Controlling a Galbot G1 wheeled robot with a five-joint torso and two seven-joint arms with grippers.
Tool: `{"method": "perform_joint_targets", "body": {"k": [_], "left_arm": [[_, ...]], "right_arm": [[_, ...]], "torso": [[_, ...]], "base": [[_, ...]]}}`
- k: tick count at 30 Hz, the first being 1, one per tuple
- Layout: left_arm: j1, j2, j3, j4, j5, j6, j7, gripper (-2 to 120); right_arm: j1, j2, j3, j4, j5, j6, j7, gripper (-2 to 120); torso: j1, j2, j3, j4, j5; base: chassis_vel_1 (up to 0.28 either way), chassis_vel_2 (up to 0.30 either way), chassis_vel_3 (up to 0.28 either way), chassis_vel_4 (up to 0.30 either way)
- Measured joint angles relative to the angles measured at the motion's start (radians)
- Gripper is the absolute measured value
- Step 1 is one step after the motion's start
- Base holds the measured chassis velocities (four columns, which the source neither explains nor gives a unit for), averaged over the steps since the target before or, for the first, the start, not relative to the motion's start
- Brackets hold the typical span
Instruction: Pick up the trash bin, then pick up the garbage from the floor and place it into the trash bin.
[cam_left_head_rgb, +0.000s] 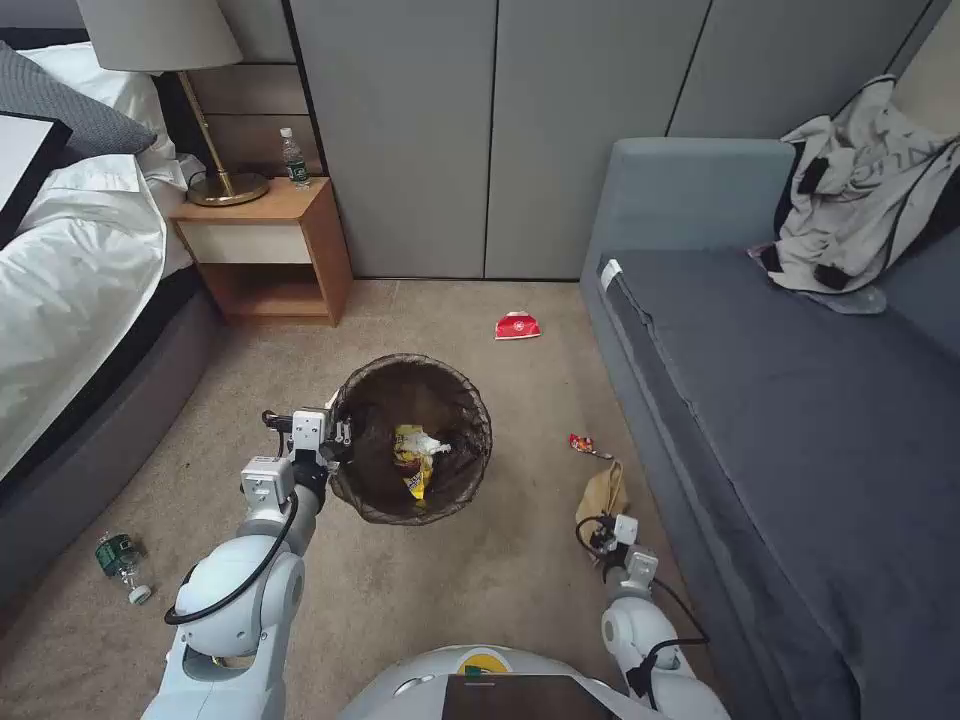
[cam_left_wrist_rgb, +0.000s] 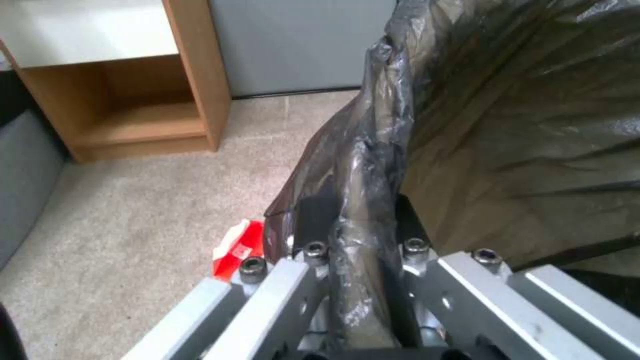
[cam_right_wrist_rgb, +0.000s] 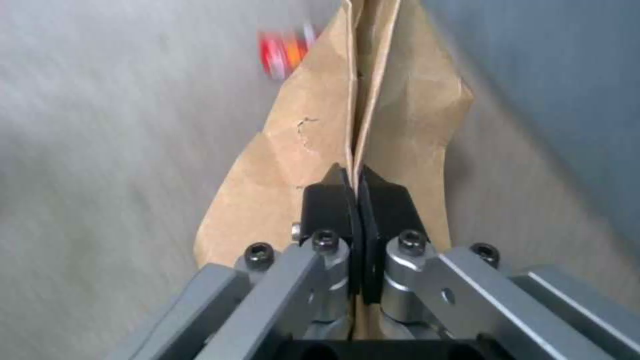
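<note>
Carpeted bedroom floor (cam_left_head_rgb: 480, 590) between bed and sofa. Trash bin (cam_left_head_rgb: 412, 438) held up by left gripper (cam_left_head_rgb: 338, 440), yellow wrapper (cam_left_head_rgb: 412, 462) and tissue wad (cam_left_head_rgb: 432, 445) inside; red carton (cam_left_head_rgb: 517, 326), red wrapper (cam_left_head_rgb: 581, 443), bottle (cam_left_head_rgb: 120, 556) lying loose. Left wrist: clamped on bagged rim (cam_left_wrist_rgb: 363, 190); could slip. Right wrist: right gripper (cam_right_wrist_rgb: 360, 200) pinched shut on paper bag (cam_right_wrist_rgb: 333, 150); thin fold may tear.

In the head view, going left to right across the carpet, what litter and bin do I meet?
Small green-labelled bottle → bag-lined round trash bin → red-and-white carton → small red wrapper → tan paper bag.
</note>
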Motion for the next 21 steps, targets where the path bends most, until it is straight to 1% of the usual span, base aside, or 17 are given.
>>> {"method": "perform_joint_targets", "body": {"k": [1,2,6,7,9,10,14,15,19,20,21], "left_arm": [[0.001,0.0,0.0,0.0,0.0,0.0,0.0,3],[0.001,0.0,0.0,0.0,0.0,0.0,0.0,3],[0.002,0.001,-0.002,-0.004,-0.004,-0.002,0.0,3],[0.002,0.001,-0.002,-0.004,-0.004,-0.002,0.0,3],[0.003,0.003,-0.004,-0.004,-0.007,-0.005,0.001,3],[0.003,0.003,-0.004,-0.004,-0.007,-0.005,0.001,3],[0.006,0.005,-0.009,-0.004,-0.012,-0.009,0.003,3],[0.006,0.005,-0.009,-0.004,-0.012,-0.009,0.003,3],[0.008,0.009,-0.017,-0.004,-0.019,-0.011,0.008,3],[0.008,0.009,-0.017,-0.004,-0.019,-0.011,0.008,3],[0.008,0.011,-0.018,-0.004,-0.022,-0.011,0.008,3]], "right_arm": [[-0.011,-0.003,0.003,0.045,-0.012,0.0,-0.001,0],[-0.011,-0.003,0.003,0.045,-0.012,0.0,-0.001,0],[-0.058,-0.007,0.011,0.255,-0.034,-0.038,-0.008,0],[-0.058,-0.007,0.011,0.255,-0.034,-0.038,-0.008,0],[-0.086,-0.006,0.011,0.368,-0.062,-0.066,-0.021,0],[-0.086,-0.006,0.011,0.368,-0.062,-0.066,-0.021,0],[-0.114,-0.001,0.002,0.586,-0.097,-0.139,-0.078,0],[-0.114,-0.001,0.002,0.586,-0.097,-0.139,-0.078,0],[-0.077,0.002,0.003,0.73,-0.091,-0.243,-0.123,0],[-0.077,0.002,0.003,0.73,-0.091,-0.243,-0.123,0],[-0.061,-0.001,0.003,0.762,-0.071,-0.279,-0.132,0]], "torso": [[0.0,0.0,0.0,0.0,-0.0001],[0.0,0.0,0.0,0.0,-0.0001],[0.0,0.0,0.0,0.0,-0.0003],[0.0,0.0,0.0,0.0,-0.0003],[0.0,0.0,0.0,0.0001,-0.0002],[0.0,0.0,0.0,0.0001,-0.0002],[0.0,0.0,0.0,0.0,-0.0004],[0.0,0.0,0.0,0.0,-0.0004],[0.0,0.0,0.0,0.0001,-0.0001],[0.0,0.0,0.0,0.0001,-0.0001],[0.0,0.0,0.0,0.0001,-0.0003]], "base": [[0.0,0.0,0.0,0.0],[0.0,0.0,0.0,0.0],[0.0,0.0,0.0,0.0],[0.0,0.0,0.0,0.0],[0.0,0.0,0.0,0.0],[0.0,0.0,0.0,0.0],[0.0,0.0,0.0,0.0],[0.0,0.0,0.0,0.0],[0.0,0.0,0.0,0.0],[0.0,0.0,0.0,0.0],[0.0,0.0,0.0,0.0]]}}
